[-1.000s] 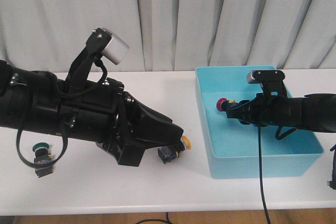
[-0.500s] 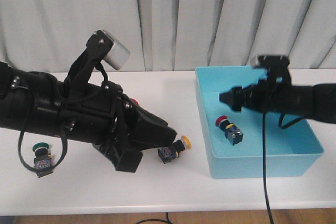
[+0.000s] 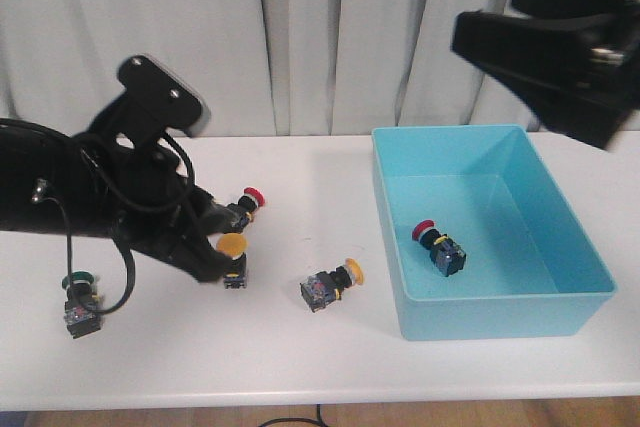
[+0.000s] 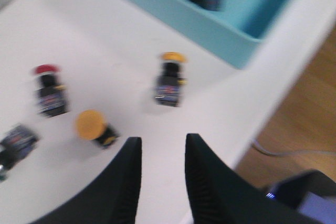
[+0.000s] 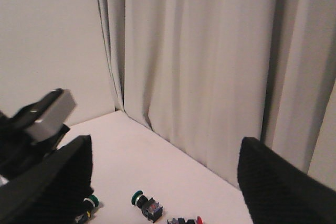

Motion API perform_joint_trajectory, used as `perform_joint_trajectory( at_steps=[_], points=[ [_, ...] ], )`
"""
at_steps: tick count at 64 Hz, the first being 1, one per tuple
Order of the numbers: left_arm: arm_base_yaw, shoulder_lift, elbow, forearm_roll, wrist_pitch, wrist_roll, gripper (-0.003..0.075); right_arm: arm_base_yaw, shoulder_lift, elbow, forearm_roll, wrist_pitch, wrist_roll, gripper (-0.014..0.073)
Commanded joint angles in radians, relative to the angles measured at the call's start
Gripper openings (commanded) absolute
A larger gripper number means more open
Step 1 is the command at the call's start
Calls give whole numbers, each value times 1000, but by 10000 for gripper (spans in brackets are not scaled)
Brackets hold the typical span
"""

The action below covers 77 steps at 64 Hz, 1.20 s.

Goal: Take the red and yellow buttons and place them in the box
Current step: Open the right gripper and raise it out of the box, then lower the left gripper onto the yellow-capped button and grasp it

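On the counter (image 3: 300, 357), your left gripper (image 4: 161, 182) is hovering well above a cluster of buttons, its jaws standing narrowly apart and holding nothing. Below its tips you are looking at a yellow button (image 4: 93, 128) lying with its cap toward the camera, a red button (image 4: 49, 88) beside it, and a second yellow button (image 4: 170, 78) nearer the box (image 3: 560, 307). From the front, those are sitting at (image 3: 232, 255), (image 3: 244, 205) and (image 3: 331, 285), the last one on its side and just short of the box wall. Another red button (image 3: 438, 245) is lying inside the box, on its floor, tilted on its side. A green button (image 3: 78, 299) is resting at the counter's left, under your left arm's cable. Your right gripper (image 5: 163, 182) is raised high above the box, jaws spread wide and empty, pointing at the curtain (image 5: 210, 51).
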Motion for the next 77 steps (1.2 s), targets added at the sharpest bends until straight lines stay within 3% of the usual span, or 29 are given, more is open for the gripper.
perform_joint_trajectory(
  at_steps=[1, 8, 20, 50, 77],
  points=[
    [-2, -20, -28, 214, -76, -241, 281, -4, -107, -30, -29, 12, 94, 547],
    [-2, 3, -29, 360, -57, -390, 375, -4, -192, -30, -96, 41, 189, 547],
    [-2, 95, -40, 372, -58, -422, 491, -4, -266, -28, -205, 57, 324, 547],
    [2, 388, -465, 371, 233, -464, 492, -4, -270, -28, -273, 126, 428, 547],
    [82, 576, -504, 327, 315, -454, 487, -4, -270, -28, -273, 161, 438, 547]
  ],
)
